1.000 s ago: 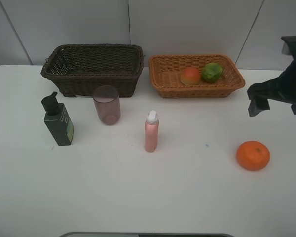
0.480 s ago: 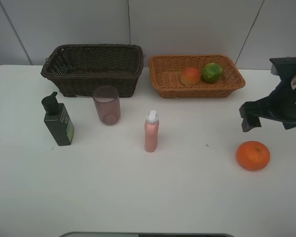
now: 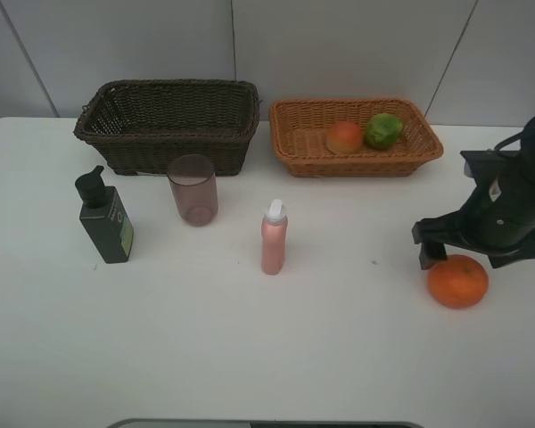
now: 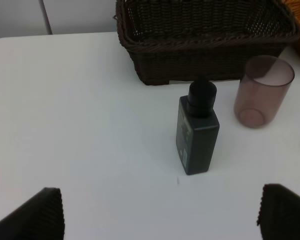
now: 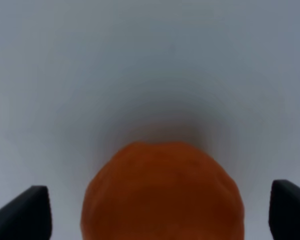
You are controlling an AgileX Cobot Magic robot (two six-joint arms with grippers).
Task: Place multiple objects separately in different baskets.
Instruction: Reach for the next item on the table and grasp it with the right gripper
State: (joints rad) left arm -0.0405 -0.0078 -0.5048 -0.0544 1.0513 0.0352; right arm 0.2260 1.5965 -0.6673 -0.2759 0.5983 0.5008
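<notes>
Your right gripper is spread wide and grasps nothing. In the right wrist view its two dark fingertips sit well out to either side of the orange, with white table showing in the gaps. In the high view it sits low, right over the far side of the orange, which rests on the table near the right edge, well apart from both baskets. I can't tell whether the jaws are down at the fruit's widest part. The step in hand looks like the approach to pick the orange. Next, you need to drop a bit, centre the fruit between the jaws, close gently since it can roll, then lift and carry it to the light basket. The red-orange fruit and green fruit already lie side by side in there. Your left gripper is also released and holds nothing, hovering on the near side of the pump bottle. That bottle stands upright in front of the dark basket, with the cup just beside it. The pink bottle stands upright mid-table. By my read those three go to the dark basket, which looks empty from here.
</notes>
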